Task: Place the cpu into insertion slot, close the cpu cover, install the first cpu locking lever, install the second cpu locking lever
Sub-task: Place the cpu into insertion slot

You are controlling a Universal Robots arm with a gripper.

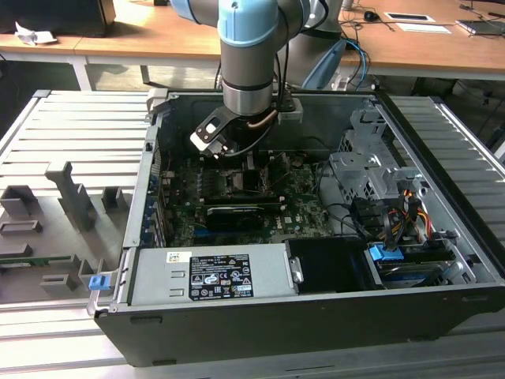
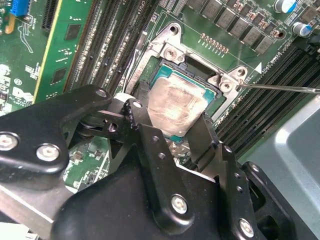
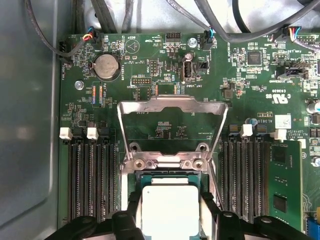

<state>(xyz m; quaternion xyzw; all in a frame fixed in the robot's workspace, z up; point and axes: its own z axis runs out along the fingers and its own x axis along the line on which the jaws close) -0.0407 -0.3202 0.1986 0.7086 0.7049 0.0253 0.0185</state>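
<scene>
The cpu (image 2: 177, 107) sits squarely between my jaws. One fingertip (image 2: 145, 131) is beside one edge and its partner beside the opposite edge, but I am standing wide, not yet closed on the chip. It has no long axis to speak of, being square, and its sides run parallel to the metal rim of the insertion slot (image 2: 196, 66), which lies directly beneath it. I judge the chip to be in the slot or a hair above it; I cannot tell which. Its top is a dull silvery-tan plate, smudged, with a teal-green border showing round it. The cpu cover (image 3: 172, 100) is swung open from its hinge at the slot's edge, back over the green motherboard (image 3: 240, 80) and clear of the chip. A thin lever rod (image 2: 280, 88) juts free beside the socket.
</scene>
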